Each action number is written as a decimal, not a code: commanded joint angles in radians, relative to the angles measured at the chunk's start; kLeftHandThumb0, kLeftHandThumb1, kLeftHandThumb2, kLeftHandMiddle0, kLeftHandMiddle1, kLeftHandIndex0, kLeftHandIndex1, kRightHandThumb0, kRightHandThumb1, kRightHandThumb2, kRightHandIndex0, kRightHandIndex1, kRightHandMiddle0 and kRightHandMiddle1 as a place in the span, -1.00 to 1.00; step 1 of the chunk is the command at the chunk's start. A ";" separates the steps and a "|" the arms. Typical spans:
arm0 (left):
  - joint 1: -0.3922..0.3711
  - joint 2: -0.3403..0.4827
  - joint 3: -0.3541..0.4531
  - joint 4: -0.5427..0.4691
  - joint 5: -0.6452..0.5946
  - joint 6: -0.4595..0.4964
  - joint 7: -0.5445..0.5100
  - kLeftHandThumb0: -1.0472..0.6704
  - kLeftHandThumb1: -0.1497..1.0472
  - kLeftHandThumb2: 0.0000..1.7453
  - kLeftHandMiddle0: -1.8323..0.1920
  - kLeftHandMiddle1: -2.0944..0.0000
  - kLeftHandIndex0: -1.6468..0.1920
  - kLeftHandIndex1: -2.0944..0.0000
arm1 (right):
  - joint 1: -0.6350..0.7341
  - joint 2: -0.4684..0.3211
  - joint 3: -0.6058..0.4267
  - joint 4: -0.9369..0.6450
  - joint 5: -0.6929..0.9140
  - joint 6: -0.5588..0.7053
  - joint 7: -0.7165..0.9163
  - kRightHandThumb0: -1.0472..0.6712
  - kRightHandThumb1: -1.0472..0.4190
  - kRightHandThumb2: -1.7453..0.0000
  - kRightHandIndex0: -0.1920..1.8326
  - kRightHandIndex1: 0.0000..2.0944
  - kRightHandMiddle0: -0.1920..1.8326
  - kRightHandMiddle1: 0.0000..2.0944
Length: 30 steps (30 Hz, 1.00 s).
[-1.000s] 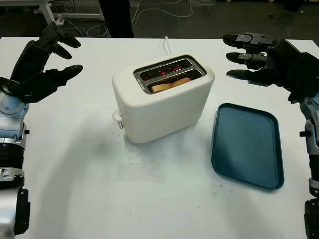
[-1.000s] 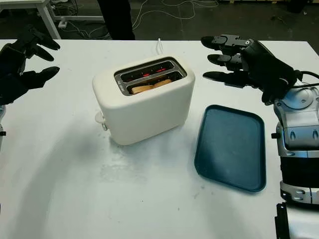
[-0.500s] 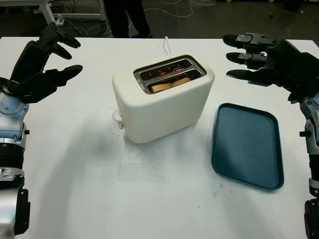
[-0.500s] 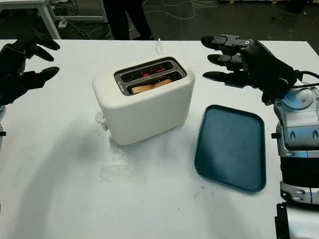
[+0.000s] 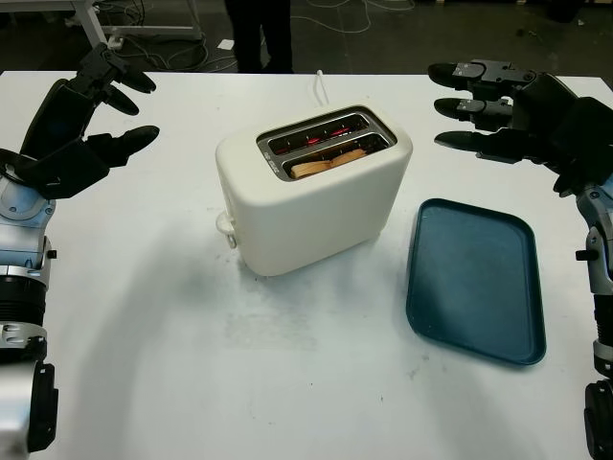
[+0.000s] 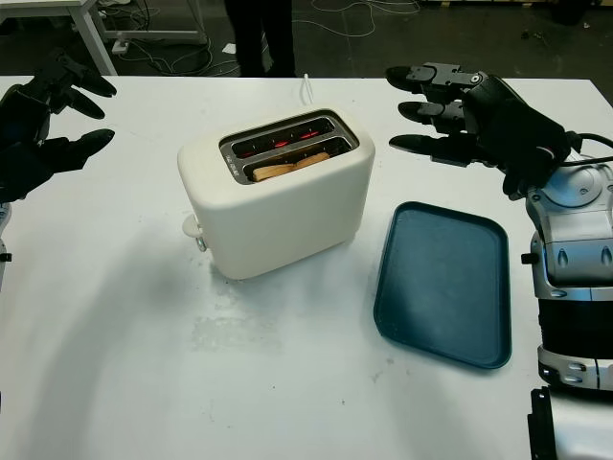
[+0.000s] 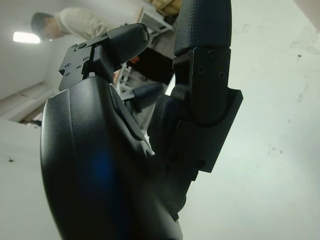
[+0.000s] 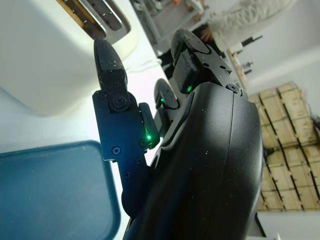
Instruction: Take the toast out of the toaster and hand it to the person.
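White table [image 5: 192,364], unlabelled toaster [image 5: 311,196]

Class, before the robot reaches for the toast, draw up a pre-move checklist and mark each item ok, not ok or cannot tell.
1. Toast reachable in the toaster: ok, it sits in the near slot, top edge visible.
2. Right hand free: ok, open, raised right of the toaster.
3. Left hand out of the way: ok, open, raised at the far left.
4. Slots cool: not ok, elements glow red inside.
5. Person ready to receive: cannot tell, only legs visible beyond the table.
6. Tray out of the way: ok, right of the toaster.
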<state>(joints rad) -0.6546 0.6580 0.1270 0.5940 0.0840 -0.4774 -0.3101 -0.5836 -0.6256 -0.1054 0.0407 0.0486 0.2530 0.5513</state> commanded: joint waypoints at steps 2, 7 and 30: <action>-0.010 0.003 -0.002 -0.002 -0.001 0.004 0.000 -1.00 0.79 -0.53 0.81 -0.56 0.79 -0.40 | -0.011 -0.010 0.001 -0.008 0.007 0.010 0.008 -0.33 -0.82 1.00 -0.39 -1.00 -0.41 -1.00; -0.006 0.004 -0.002 -0.009 0.003 -0.008 0.005 -1.00 0.79 -0.51 0.81 -0.56 0.79 -0.39 | -0.012 -0.016 0.001 -0.014 0.002 0.012 0.007 -0.31 -0.81 1.00 -0.38 -0.99 -0.41 -1.00; 0.000 0.000 0.005 -0.011 -0.014 0.003 -0.002 -1.00 0.79 -0.52 0.81 -0.56 0.79 -0.39 | -0.004 -0.008 0.000 -0.009 0.002 -0.001 0.002 -0.32 -0.82 1.00 -0.38 -1.00 -0.40 -1.00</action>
<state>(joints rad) -0.6546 0.6578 0.1271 0.5925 0.0822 -0.4765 -0.3105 -0.5836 -0.6270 -0.1066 0.0406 0.0490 0.2538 0.5529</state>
